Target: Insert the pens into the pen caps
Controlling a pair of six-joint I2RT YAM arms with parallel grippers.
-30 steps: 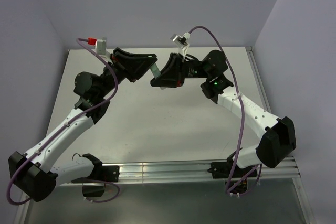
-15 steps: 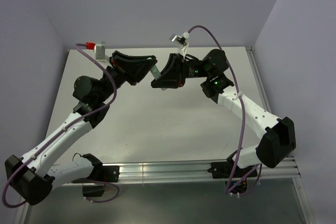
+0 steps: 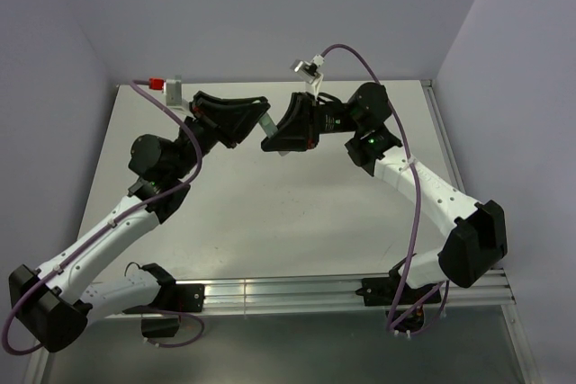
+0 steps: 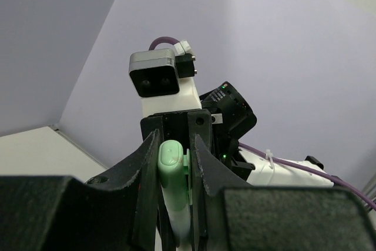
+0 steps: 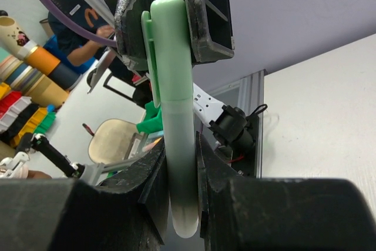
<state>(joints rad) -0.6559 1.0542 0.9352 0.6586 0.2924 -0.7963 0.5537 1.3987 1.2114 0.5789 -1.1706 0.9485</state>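
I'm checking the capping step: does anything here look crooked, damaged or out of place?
Nothing stands out. The mint-green pen and its green cap form one straight line in mid-air, with the right claw on the barrel and the left claw on the cap. No crack or bend shows.

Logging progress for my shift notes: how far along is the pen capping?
Done: the cap looks seated on the mint-green pen. In hand: left gripper pinches the cap, right gripper the barrel. Left: letting go; no other pens or caps are in view.

mint-green pen [image 5: 182, 186], mint-green cap [image 5: 170, 45], purple cable [image 3: 415, 222], pale grey table [image 3: 270, 222]
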